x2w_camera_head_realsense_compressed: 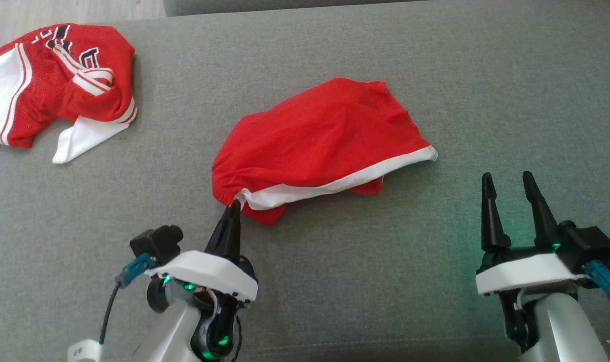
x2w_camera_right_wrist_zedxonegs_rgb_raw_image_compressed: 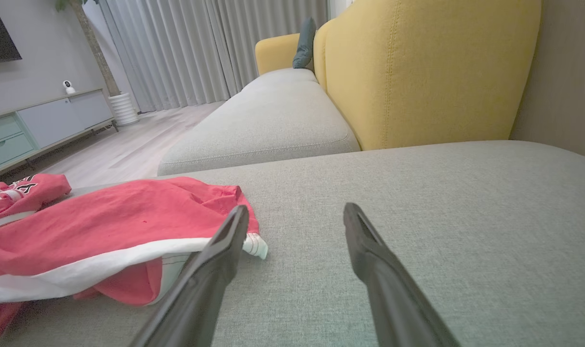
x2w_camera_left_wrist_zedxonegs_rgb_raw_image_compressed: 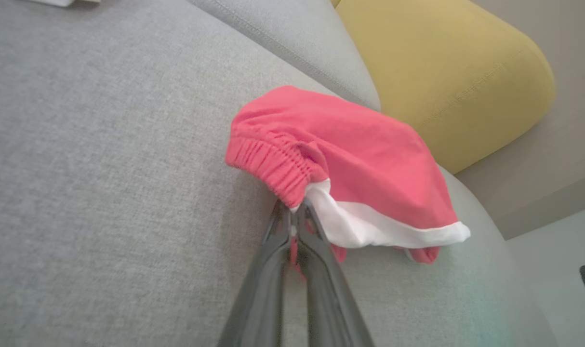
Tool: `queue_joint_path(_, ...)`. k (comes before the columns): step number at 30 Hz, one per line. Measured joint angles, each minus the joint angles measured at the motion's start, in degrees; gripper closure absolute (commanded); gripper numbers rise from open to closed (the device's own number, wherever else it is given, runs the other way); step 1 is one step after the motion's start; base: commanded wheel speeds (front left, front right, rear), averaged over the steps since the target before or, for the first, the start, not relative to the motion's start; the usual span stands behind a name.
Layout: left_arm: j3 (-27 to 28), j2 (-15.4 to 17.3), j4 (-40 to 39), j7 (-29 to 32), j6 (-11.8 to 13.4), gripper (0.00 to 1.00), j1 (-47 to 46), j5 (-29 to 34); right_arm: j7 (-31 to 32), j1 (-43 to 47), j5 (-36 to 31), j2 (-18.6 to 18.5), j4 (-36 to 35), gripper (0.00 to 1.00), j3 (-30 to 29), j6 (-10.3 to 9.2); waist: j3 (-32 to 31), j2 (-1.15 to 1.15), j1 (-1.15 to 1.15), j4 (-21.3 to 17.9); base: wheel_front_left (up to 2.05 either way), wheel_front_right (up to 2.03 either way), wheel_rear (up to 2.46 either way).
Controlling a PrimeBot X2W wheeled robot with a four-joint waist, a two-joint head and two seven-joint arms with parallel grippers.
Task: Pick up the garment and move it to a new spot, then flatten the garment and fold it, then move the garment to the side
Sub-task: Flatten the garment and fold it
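Grey sofa seat [x2w_camera_head_realsense_compressed: 365, 281] bears red shorts [x2w_camera_head_realsense_compressed: 315, 141], surely limp and light; left gripper [x2w_camera_head_realsense_compressed: 233, 205] pinches their elastic waistband [x2w_camera_left_wrist_zedxonegs_rgb_raw_image_compressed: 273, 168]; right gripper [x2w_camera_head_realsense_compressed: 509, 188] gapes empty, likely best taking the far corner.

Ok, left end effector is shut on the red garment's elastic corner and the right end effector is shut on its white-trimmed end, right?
Not quite. The right end effector is open and apart from the red garment, as the head view shows. The left end effector is shut on the elastic corner.

Soft, even daylight casts faint shadows under the garment [x2w_camera_head_realsense_compressed: 325, 146], and wrist views look slightly blurred and edge-warped
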Motion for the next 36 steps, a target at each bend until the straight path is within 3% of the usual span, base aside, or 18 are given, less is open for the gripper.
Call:
queue_joint_path(9, 1.42, -0.01, -3.41, -0.02, -1.29, 1.00, 0.42, 0.60, 0.00, 0.02, -0.74, 0.00, 1.30, 0.00, 0.01, 0.00, -0.27, 0.00, 0.00, 0.86, 0.00, 0.00, 0.00)
queue_joint_path(18, 7.32, 0.35, -2.94, -0.03, -1.82, 1.00, 3.07, 6.38, 2.66, -4.92, -5.79, -0.03, 7.59, 0.00, 1.58, 0.00, 0.48, 0.00, 0.00, 3.12, 0.00, 0.00, 0.00)
queue_joint_path(25, 7.84, 0.16, -2.30, -0.03, -3.21, 1.00, 2.99, 7.72, 4.81, -7.14, -7.64, -0.02, 13.68, 0.00, 6.28, 0.00, 1.40, 0.00, 0.00, 4.42, 0.00, 0.00, 0.00)
queue_joint_path(36, 7.89, -0.08, -2.38, -0.03, -3.28, 1.00, 2.72, 7.71, 4.09, -13.49, -8.03, -0.78, 22.71, 0.00, 8.91, 0.00, 2.87, 0.00, 0.00, 5.44, 0.00, 0.00, 0.00)
